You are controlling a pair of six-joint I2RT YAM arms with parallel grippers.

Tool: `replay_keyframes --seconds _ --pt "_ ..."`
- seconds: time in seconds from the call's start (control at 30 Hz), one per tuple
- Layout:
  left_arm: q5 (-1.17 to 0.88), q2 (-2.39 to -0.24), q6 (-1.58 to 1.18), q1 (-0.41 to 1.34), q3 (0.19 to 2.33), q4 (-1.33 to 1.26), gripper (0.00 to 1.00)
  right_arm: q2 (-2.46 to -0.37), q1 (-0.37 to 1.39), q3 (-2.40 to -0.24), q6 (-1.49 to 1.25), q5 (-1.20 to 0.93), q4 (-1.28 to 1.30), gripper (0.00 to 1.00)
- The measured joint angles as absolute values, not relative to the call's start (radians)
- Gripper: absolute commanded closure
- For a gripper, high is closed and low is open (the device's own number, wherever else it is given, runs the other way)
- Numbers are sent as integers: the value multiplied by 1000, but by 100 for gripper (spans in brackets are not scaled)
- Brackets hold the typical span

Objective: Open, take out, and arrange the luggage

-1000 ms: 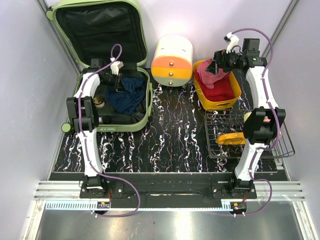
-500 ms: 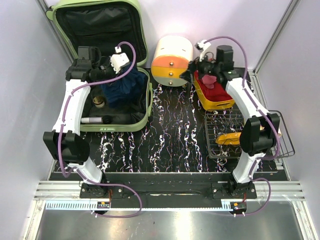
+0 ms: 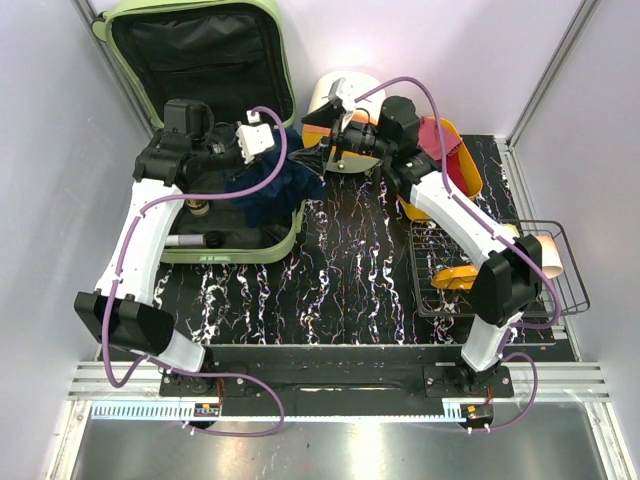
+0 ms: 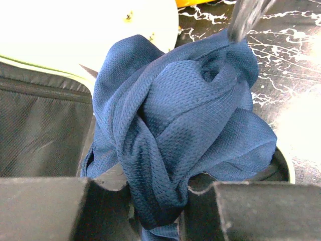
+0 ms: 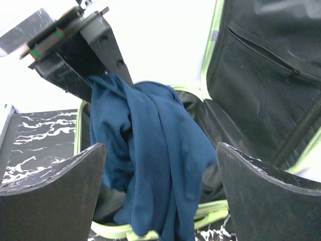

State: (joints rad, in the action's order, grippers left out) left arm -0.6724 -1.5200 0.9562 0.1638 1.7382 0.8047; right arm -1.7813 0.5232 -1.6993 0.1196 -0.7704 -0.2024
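The table (image 3: 350,290) is black with white veining, boxed in by pale walls (image 3: 60,230). From above, the luggage (image 3: 190,60) sits at the far left corner, its pale green shell open, lid upright, black lining showing. Only my left wrist view shows the mesh weave of the blue garment (image 4: 185,125) pinched in my left gripper (image 4: 155,211). My right gripper (image 5: 160,170) is spread wide beside the hanging cloth.

The large pale green hard-shell suitcase (image 3: 240,257) lies open, with its shallow base flat on the table, beneath and to the left of the left pincer (image 4: 153,201). Its lid stands upright behind that pincer, with black fabric lining and a zipped mesh pocket facing forward. A small wheel shows at the lid's far left corner.
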Motion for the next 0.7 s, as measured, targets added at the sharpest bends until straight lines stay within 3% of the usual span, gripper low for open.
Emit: replay_keyframes --seconds 0.37,0.7 --pt "-686 -1480 960 192 1708 787 100 -1781 627 -1686 147 -751 -257 0" --pt "-723 -1440 920 192 1695 771 100 -1816 641 -1666 269 -646 -140 0"
